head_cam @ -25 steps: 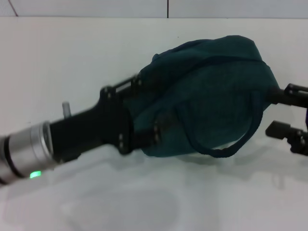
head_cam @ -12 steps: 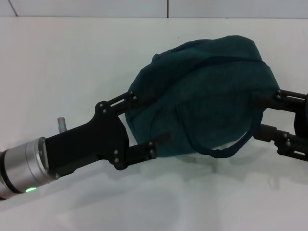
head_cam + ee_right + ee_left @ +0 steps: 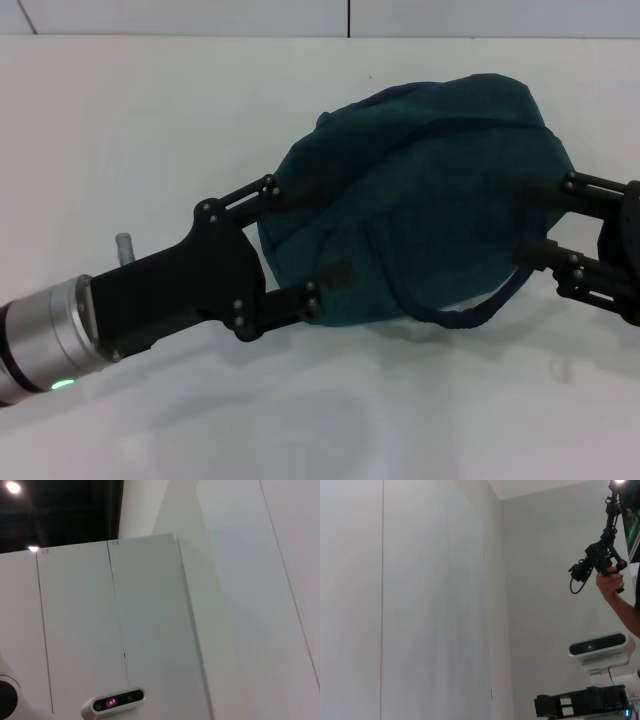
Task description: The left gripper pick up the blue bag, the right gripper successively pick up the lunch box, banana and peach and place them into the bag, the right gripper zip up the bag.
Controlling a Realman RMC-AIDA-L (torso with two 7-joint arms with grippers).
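Late stage, by the look of it. The bag lies on the white table as a full, rounded bundle, mouth closed as far as the head view shows; no silver lining visible. Lunch box, banana and peach are nowhere on the table, so probably all inside, though the bag hides that. The zip line runs as a dark seam across the upper side; the pull is not visible, so whether it is run fully home is unclear. Judged left: at most finishing the zip and letting go.

Left gripper comes in high from the near-left, arm nearly flat over the table, fingers spread wide and straddling the bag's left end, one fingertip at the upper edge, the other at the lower edge. They sit above the fabric but do not pinch it.

Right gripper reaches in from the right edge, also high, fingers apart, one at the bag's right end, the other by the handle loop that hangs off the front. Nothing clamped between them.

Wrist views show only walls, a cabinet and a person's hand with a handheld rig far off; no bag, no fingers.
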